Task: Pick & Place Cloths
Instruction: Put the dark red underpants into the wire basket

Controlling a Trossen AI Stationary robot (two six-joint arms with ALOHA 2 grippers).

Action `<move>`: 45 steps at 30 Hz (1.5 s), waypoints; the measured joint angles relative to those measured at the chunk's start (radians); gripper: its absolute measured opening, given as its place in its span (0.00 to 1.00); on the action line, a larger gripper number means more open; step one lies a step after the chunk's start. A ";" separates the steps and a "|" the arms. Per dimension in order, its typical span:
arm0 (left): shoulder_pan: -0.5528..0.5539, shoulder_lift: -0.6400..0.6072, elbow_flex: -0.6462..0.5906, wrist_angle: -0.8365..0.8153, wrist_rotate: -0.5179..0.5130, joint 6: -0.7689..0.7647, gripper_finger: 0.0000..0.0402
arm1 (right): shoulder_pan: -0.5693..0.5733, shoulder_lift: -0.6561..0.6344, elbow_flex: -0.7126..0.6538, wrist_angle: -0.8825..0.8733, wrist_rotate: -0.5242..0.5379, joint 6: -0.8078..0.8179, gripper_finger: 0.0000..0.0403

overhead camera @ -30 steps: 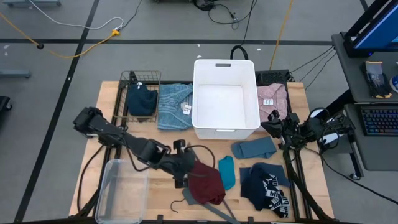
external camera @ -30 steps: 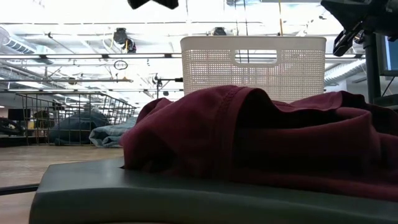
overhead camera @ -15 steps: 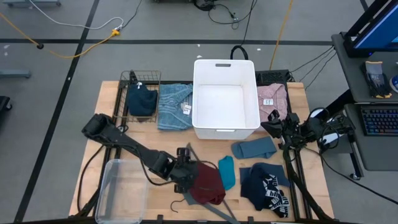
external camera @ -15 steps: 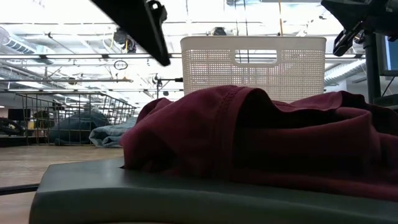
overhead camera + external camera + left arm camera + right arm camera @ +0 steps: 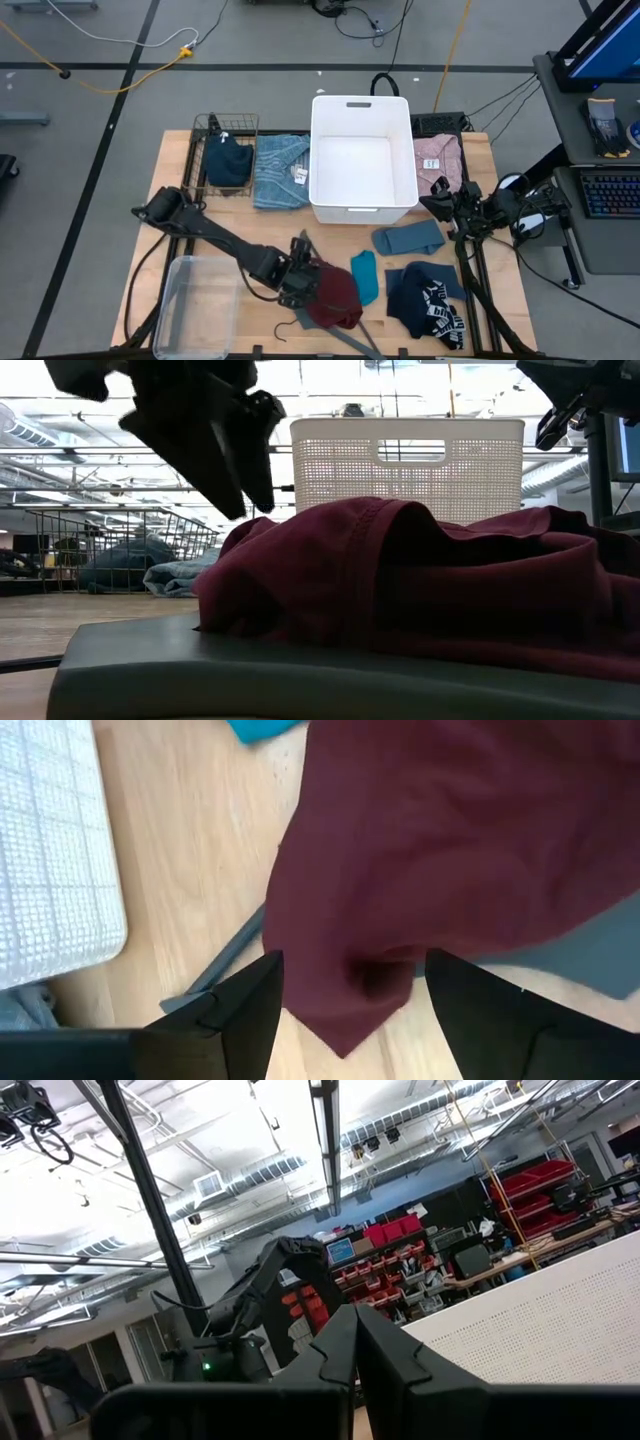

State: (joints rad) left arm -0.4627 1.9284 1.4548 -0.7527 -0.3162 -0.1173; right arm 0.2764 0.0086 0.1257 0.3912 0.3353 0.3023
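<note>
A maroon cloth (image 5: 335, 296) lies bunched on the grey hanger (image 5: 200, 670) near the table's front edge. My left gripper (image 5: 352, 970) is open and points down over the cloth's left end (image 5: 235, 545). One finger stands on each side of the cloth's pointed corner (image 5: 345, 1025), and I see no touch. A teal cloth (image 5: 365, 277), a slate-blue cloth (image 5: 408, 238) and a navy printed cloth (image 5: 428, 302) lie to its right. My right gripper (image 5: 355, 1342) is shut with nothing in it and waits at the table's right edge (image 5: 440, 205).
A white basket (image 5: 363, 158) stands at the back middle. Left of it are a folded light-blue cloth (image 5: 280, 170) and a navy cloth in a wire basket (image 5: 228, 160). A pink cloth (image 5: 438, 160) lies to its right. A clear plastic bin (image 5: 195, 305) sits at the front left.
My left gripper has come down and toward the table's near edge, onto the maroon cloth's left end, and its fingers have opened. The cloth has not moved.
</note>
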 joint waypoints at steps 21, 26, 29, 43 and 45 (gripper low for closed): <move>0.007 0.110 0.000 0.061 -0.052 0.123 0.49 | 0.000 0.000 0.000 -0.001 0.000 0.000 0.01; 0.007 0.105 0.000 0.063 -0.052 0.113 0.22 | 0.000 0.000 0.000 -0.001 0.000 0.000 0.01; 0.009 0.101 0.004 0.068 -0.052 0.078 0.04 | 0.000 0.000 0.000 -0.001 0.000 0.000 0.01; 0.019 -0.041 0.005 0.072 -0.006 -0.137 0.00 | 0.000 0.000 0.000 0.000 0.000 0.000 0.01; 0.019 -0.092 0.005 0.077 -0.031 -0.175 0.00 | 0.000 0.000 0.000 0.000 0.000 0.000 0.01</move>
State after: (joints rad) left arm -0.4440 1.8364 1.4594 -0.6759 -0.3476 -0.2924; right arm 0.2764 0.0086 0.1257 0.3908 0.3355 0.3023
